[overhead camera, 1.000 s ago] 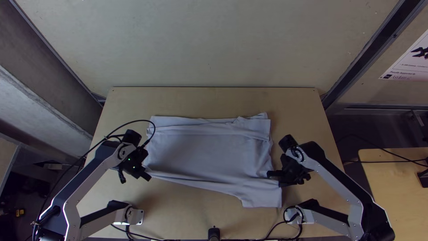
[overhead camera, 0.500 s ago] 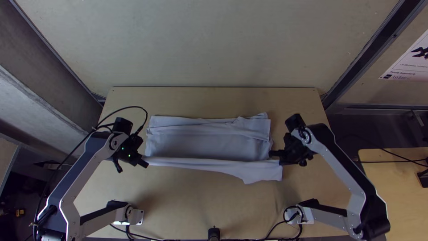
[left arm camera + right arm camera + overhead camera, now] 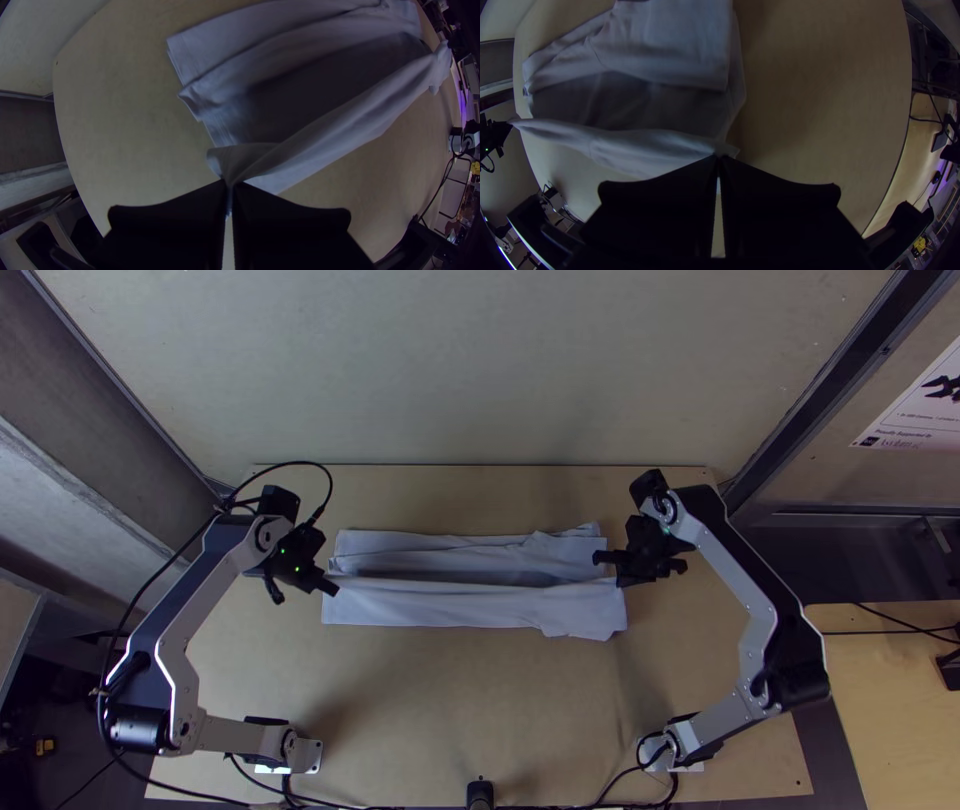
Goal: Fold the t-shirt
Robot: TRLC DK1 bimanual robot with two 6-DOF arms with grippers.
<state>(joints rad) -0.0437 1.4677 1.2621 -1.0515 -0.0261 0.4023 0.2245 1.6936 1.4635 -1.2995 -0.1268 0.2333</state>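
In the top view, the t-shirt [image 3: 440,603] lies partly folded across mid-frame on the counter [image 3: 450,700], between the left end effector [image 3: 332,588] and right end effector [image 3: 603,560]. In the left wrist view, the left end effector [image 3: 230,186] pinches gathered cloth at bottom centre. In the right wrist view, the right end effector [image 3: 719,159] is clamped on the t-shirt's raised edge.

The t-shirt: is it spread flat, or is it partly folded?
Partly folded: the t-shirt lies in overlapping strips, a raised edge held by left gripper and right gripper.
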